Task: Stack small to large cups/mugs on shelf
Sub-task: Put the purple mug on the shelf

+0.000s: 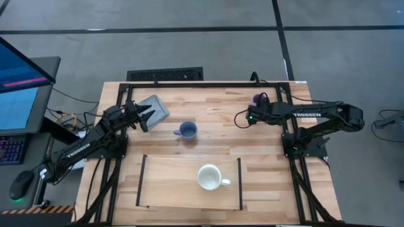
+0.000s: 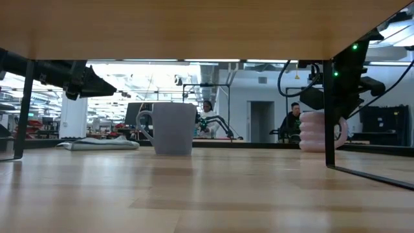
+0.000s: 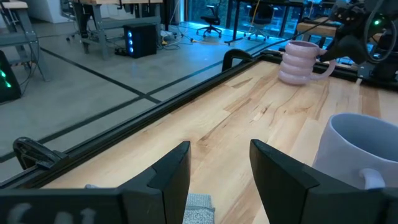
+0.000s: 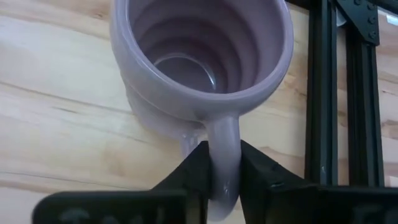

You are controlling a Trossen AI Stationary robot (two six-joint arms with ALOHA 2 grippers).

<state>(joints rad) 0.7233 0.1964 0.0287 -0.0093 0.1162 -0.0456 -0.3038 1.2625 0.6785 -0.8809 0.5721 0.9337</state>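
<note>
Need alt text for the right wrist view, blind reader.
The right gripper is shut on the handle of the lilac mug, seen from above with its ribbed inside empty. The mug stands on the wooden tabletop beside a black frame bar.

A grey square pad (image 1: 154,108) lies on the wooden table (image 1: 265,189), far-left corner.

White mug (image 1: 209,176) stands on the shelf (image 1: 170,189); right claw (image 1: 253,108) seemingly meets the purple mug (image 1: 259,99).
</note>
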